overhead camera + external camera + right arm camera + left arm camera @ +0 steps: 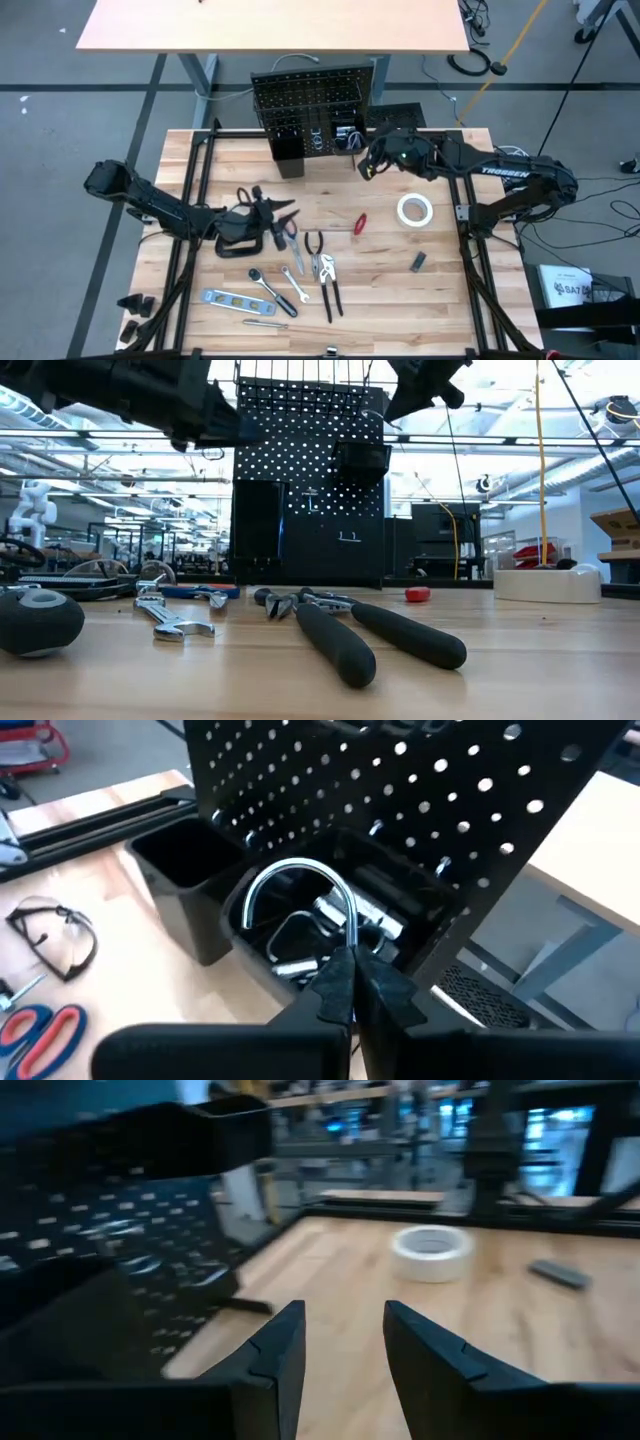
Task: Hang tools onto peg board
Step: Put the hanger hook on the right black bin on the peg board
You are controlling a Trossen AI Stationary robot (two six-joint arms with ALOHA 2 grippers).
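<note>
The peg board (310, 100) stands upright at the table's far edge, with black bins at its foot. Tools lie flat on the table: red-handled scissors (288, 232), pliers (325, 275), a red screwdriver (360, 223), a level (232, 298), a ratchet wrench (270, 285), safety glasses (250, 195) and a white tape roll (414, 210). My left gripper (343, 1315) hovers open over the table's left middle (280, 212), with nothing between its fingers. My right gripper (352, 970) is shut, raised in front of the peg board's right bin (366, 167). A silver curved bar (300, 880) sits in that bin. My right gripper's shut fingertips (340, 982) stand right at the near end of the silver curved bar (352, 935), coming at it from the table's right side and slanting down. I cannot tell whether they touch it.
A tall black bin (287, 152) stands at the peg board's left foot. A small dark block (419, 262) lies right of the pliers. Black frame rails (190, 200) run along both table sides. Bare wood shows at the near right (400, 310).
</note>
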